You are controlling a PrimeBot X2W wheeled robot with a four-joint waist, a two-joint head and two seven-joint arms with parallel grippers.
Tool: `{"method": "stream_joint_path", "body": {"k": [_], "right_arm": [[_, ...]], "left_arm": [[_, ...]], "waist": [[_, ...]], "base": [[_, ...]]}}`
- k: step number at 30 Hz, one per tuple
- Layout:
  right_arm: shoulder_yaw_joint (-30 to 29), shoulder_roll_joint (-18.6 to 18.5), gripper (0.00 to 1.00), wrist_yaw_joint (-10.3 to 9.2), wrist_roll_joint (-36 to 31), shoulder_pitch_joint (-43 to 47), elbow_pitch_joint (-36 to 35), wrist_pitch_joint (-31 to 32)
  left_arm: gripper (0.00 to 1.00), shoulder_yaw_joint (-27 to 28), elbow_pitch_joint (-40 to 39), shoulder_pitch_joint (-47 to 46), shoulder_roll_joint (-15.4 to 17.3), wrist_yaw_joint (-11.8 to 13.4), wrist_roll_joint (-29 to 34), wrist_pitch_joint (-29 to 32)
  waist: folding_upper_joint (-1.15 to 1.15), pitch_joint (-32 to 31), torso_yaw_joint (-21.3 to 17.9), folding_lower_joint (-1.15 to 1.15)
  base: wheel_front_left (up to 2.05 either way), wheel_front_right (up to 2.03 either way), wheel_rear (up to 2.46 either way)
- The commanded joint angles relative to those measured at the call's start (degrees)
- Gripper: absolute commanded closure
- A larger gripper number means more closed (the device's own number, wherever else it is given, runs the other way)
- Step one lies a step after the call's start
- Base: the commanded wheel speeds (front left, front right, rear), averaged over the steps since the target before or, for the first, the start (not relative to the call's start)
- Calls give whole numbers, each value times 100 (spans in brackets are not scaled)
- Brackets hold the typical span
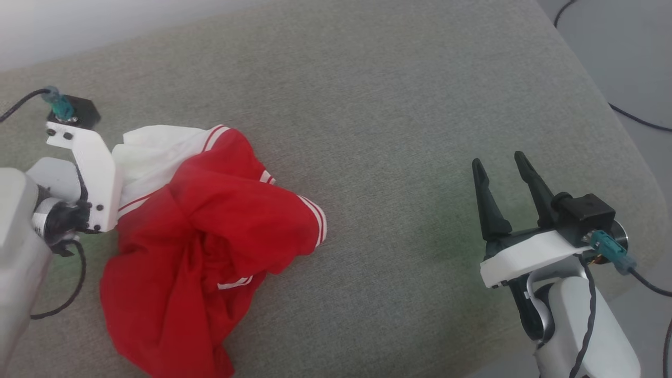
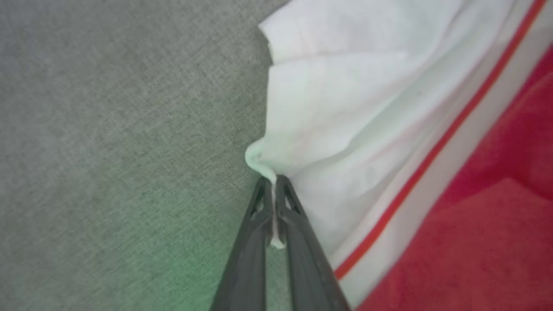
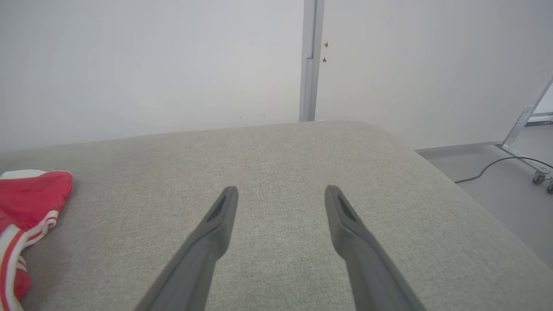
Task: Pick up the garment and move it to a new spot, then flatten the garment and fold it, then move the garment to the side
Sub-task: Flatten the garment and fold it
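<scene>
Pick-up step: the left gripper (image 2: 274, 181) pinches the garment (image 1: 210, 226) by its white edge, the right gripper (image 1: 497, 158) stands spread, and a lift should come next.

The right gripper (image 3: 280, 192) hangs spread and empty over the grey padded surface (image 3: 281, 147). The garment (image 3: 30, 194) lies bunched near its far left edge. Off the right edge stands perhaps a wheeled frame (image 3: 522, 119).

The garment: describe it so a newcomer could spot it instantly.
On the wide grey-green cushion, look to the robot's left side. The garment lies there crumpled, its white sleeve edge pinched by the left gripper. Bright red fabric with striped trim sets it apart.
</scene>
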Motion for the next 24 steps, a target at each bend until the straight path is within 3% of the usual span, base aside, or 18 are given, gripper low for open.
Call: {"method": "stream_joint_path", "body": {"k": [1, 14, 19, 24], "right_arm": [[-15, 14, 0, -1, -61, -40, -17, -31], [-322, 13, 0, -2, -352, 146, 25, -32], [-408, 13, 0, -1, -451, 233, 69, -32], [-449, 12, 0, -1, -497, 303, 98, -32]], "left_arm": [[100, -179, 297, 414, -60, -14, -16, 207], [100, 304, 33, 251, 88, 388, -282, -311], [100, 528, -327, 713, 302, 671, -442, -423], [100, 805, -810, 1406, 607, 1149, -665, -469]], "waist": [[0, -26, 65, 0], [0, -431, 789, 0], [0, -645, 1090, 0], [0, -784, 1297, 0]], "base": [[0, 0, 0], [0, 0, 0], [0, 0, 0], [0, 0, 0]]}}
